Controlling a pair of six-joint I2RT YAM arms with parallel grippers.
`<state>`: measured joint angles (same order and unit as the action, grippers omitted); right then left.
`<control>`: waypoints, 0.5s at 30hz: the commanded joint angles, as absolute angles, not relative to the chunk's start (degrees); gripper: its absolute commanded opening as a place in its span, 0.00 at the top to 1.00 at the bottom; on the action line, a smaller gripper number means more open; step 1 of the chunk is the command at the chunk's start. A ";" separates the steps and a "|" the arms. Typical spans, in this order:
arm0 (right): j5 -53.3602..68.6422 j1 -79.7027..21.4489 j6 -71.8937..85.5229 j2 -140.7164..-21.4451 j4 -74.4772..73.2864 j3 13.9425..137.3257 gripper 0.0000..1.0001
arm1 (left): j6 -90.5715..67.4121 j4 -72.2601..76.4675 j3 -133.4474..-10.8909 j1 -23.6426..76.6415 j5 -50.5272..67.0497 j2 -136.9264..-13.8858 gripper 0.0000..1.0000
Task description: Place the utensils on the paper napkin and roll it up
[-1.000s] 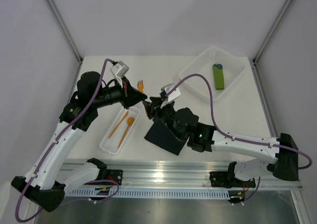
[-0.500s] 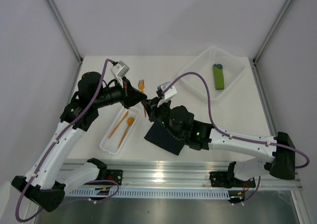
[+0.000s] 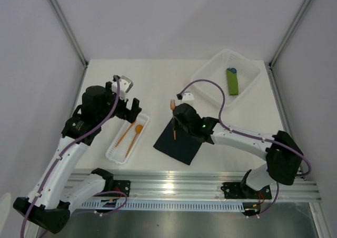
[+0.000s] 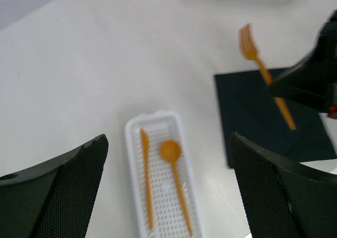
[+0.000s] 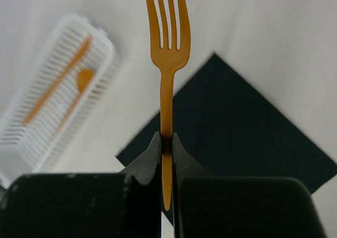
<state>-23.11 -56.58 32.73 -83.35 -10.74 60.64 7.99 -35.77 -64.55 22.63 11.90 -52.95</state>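
Note:
An orange fork [image 5: 167, 53] is pinched by its handle in my right gripper [image 5: 166, 143], which is shut on it and holds it tines-forward above the black paper napkin [image 5: 231, 138]. From above, the fork [image 3: 172, 106] and right gripper [image 3: 176, 123] hang over the napkin's [image 3: 181, 148] far left corner. An orange knife [image 4: 146, 180] and a round-bowled spoon [image 4: 171, 151] lie side by side in a white perforated tray [image 4: 181, 135]. My left gripper [image 4: 168, 196] is wide open and holds nothing, hovering over that tray [image 3: 113, 151].
A large white bin [image 3: 210, 72] stands at the back right with a green rolled bundle [image 3: 232, 81] inside. The enclosure's walls and metal posts close in the table's left, right and far sides.
My left gripper let go of the fork, opened wide and drew back left over the small tray. My right gripper shut on the fork's handle and carried it over the napkin.

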 commanded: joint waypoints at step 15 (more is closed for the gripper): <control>-13.10 -52.12 39.73 -99.13 -18.64 61.61 1.00 | 14.50 -26.19 -47.46 7.29 4.04 -53.17 0.00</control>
<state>-14.24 -52.05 39.05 -97.76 -18.92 59.29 13.61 -29.17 -46.59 7.86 3.55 -53.32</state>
